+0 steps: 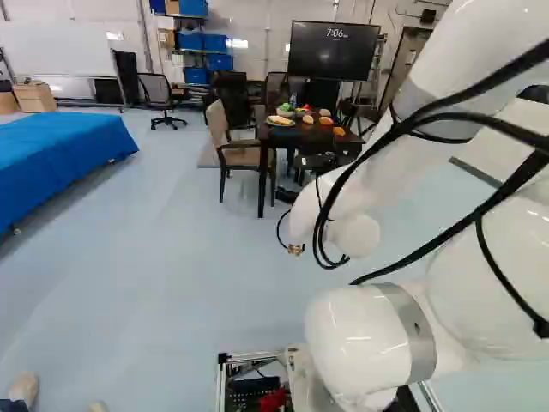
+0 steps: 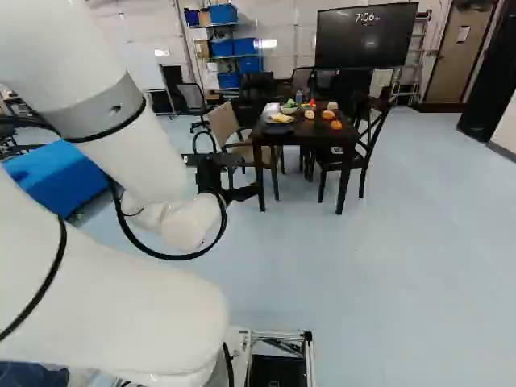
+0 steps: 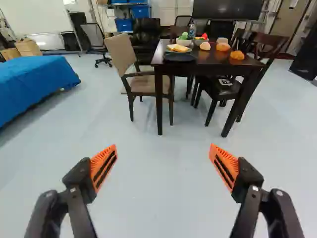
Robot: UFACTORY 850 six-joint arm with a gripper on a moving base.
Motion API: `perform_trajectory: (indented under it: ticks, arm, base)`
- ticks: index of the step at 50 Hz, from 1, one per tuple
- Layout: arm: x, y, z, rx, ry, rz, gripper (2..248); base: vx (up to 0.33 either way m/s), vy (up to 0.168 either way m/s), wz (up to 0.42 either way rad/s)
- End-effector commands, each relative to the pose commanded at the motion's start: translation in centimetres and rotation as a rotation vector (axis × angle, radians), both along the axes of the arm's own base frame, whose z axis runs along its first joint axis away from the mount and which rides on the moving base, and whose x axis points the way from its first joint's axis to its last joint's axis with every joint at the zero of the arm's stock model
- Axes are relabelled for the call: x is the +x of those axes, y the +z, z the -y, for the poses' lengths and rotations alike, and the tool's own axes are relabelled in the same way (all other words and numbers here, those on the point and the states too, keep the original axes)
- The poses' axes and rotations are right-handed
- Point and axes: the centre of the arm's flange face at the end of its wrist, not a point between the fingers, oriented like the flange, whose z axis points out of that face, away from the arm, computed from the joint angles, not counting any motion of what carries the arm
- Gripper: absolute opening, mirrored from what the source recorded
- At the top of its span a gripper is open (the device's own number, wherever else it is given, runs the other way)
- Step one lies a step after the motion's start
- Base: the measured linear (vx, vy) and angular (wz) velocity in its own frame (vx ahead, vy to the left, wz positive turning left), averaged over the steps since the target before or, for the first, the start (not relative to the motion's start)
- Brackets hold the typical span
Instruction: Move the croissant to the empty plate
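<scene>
While the hand [image 2: 247,176] gapes wide, the tabletop [image 3: 214,59] stands ahead.
It carries 2 plates [image 3: 179,58] near 2 bowls [image 3: 184,42].

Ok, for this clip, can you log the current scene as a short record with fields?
gripper: open, nothing between its fingers
table: dark, ahead of the gripper, across a stretch of floor
dark plate: near table edge, no food visible on it
yellow food: on another plate, just behind
other food: pale roll, two orange pieces
croissant: cannot tell which piece it is
beige chair: beside the table
</scene>
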Motion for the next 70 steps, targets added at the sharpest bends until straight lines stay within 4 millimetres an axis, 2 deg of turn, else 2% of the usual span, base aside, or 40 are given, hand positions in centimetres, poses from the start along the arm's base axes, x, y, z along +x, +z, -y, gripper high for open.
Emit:
perform_trajectory:
  ticks: [44,70]
  arm:
    - [0.0,0.0,0.0,0.0,0.0,0.0,247]
    - [0.0,0.0,0.0,0.0,0.0,0.0,247]
  base:
    - [0.002,-0.003,-0.022]
    - [0.134,-0.01,-0.034]
